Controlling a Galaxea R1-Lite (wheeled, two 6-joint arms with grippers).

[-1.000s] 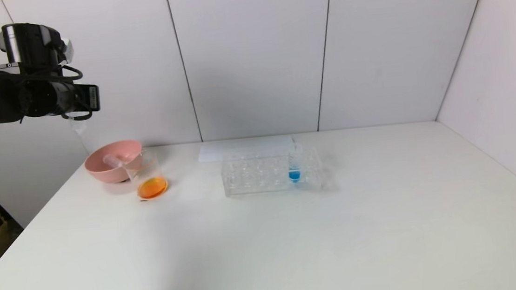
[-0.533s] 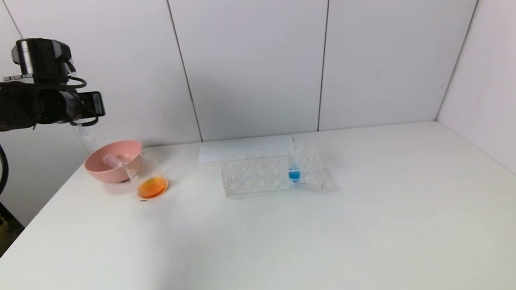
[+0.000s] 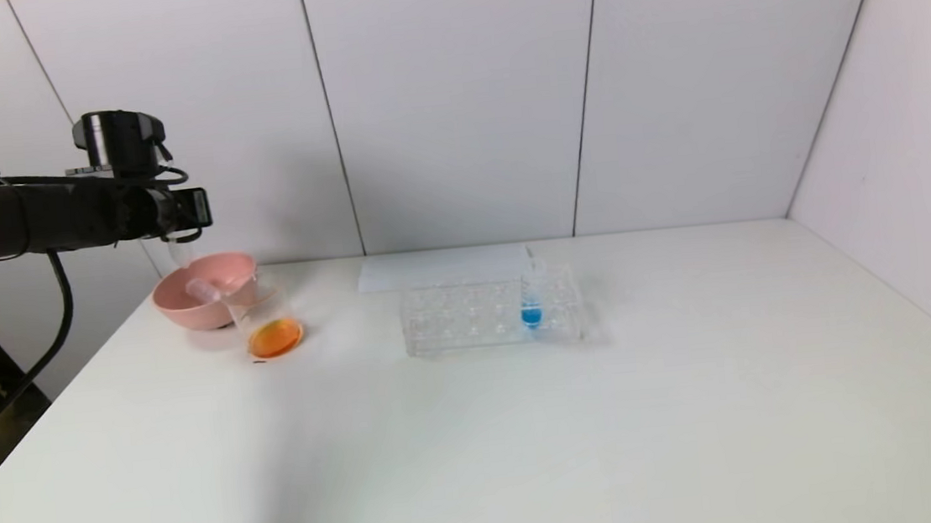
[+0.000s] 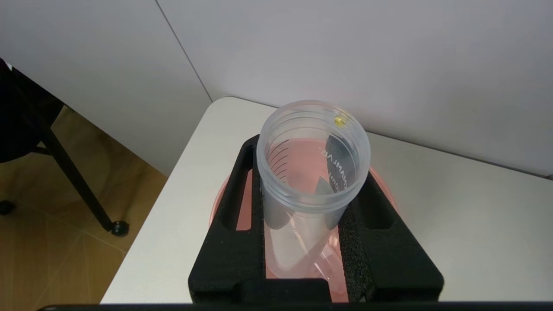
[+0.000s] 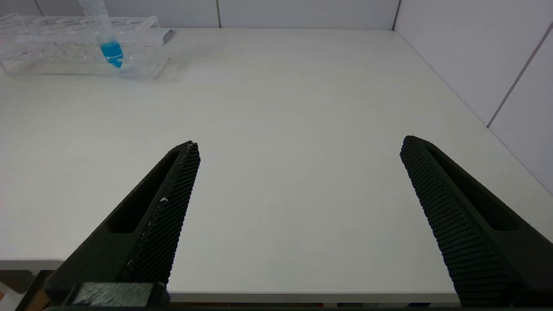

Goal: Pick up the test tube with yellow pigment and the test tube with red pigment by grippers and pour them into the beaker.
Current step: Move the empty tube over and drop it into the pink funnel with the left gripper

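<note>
You can read very little here. On the wall of the clear tube (image 4: 313,172) clamped between the left gripper's fingers (image 4: 235,242) stand short black graduation lines with no legible numbers beside them, and across from them a line of white print seen mirrored through the plastic; you can make out letters like "MMLAB", but not the whole word. Nothing else carries readable text.

Upright beaker (image 3: 268,321) holds orange liquid; the emptied test tube with yellow pigment (image 4: 313,190) hangs clamped.
</note>
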